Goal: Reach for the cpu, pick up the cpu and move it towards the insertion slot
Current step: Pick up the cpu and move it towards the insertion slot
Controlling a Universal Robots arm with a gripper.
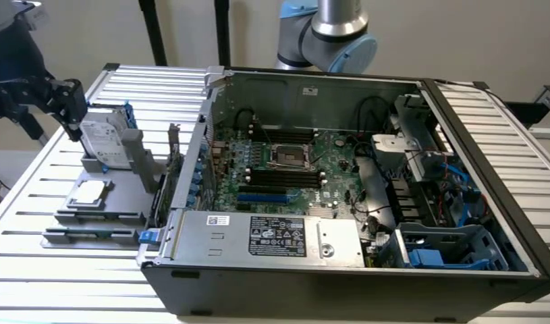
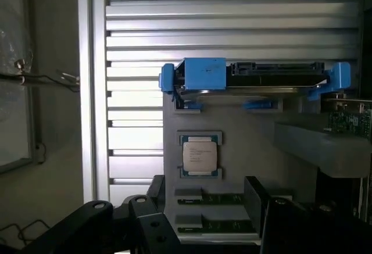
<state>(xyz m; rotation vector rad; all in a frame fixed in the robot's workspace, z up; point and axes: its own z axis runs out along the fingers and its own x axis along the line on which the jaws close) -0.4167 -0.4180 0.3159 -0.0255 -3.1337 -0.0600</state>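
The cpu [image 1: 89,192], a small flat square chip with a silver top, lies in a grey holder [image 1: 121,202] on the slatted table at the exterior view's left. My gripper [image 1: 67,111] hangs above and behind it, close to the upright hard drive [image 1: 108,142], well apart from the chip. In the wrist view the cpu [image 2: 200,155] sits ahead of my gripper [image 2: 203,191], whose black fingers [image 2: 254,191] stand apart, open and holding nothing. The insertion slot [image 1: 291,156] is a silver-framed socket on the green board inside the open computer case.
A blue-framed hard drive [image 2: 256,77] stands on edge beyond the cpu. Memory sticks [image 2: 215,199] lie in the holder's nearer grooves. A green card [image 2: 349,120] stands beside the holder. The case wall [image 1: 189,169] rises between holder and board, with cables and a blue cage [image 1: 446,246] inside.
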